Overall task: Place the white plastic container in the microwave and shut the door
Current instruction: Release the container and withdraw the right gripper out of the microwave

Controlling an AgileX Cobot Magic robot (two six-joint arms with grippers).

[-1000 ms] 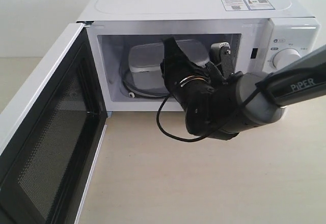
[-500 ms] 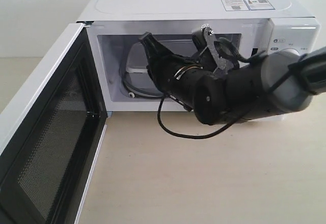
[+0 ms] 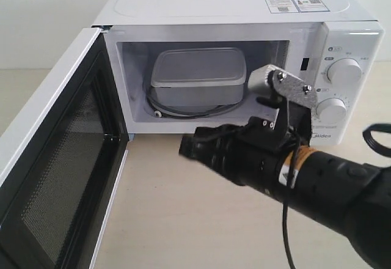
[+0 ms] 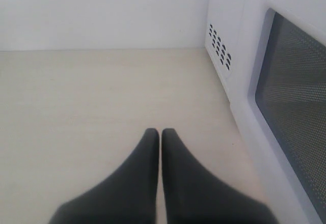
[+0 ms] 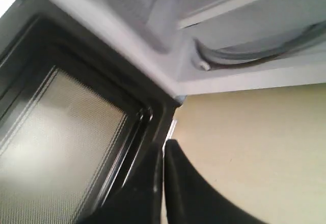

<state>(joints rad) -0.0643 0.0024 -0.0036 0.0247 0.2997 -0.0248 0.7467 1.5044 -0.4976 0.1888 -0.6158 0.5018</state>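
The right gripper (image 3: 185, 148) has backed out of the microwave (image 3: 232, 12) over the counter (image 3: 183, 220), fingers (image 5: 186, 196) now shut, baring the white plastic container (image 3: 198, 73).

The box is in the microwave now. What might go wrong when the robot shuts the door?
1. The right gripper hangs shut in front of the opening, so the wide-open door might hit that arm if swung now.
2. The left gripper, shut, sits by the door's outer side; its narrow tips might slip on that smooth face.
3. A hard push might slide the microwave.
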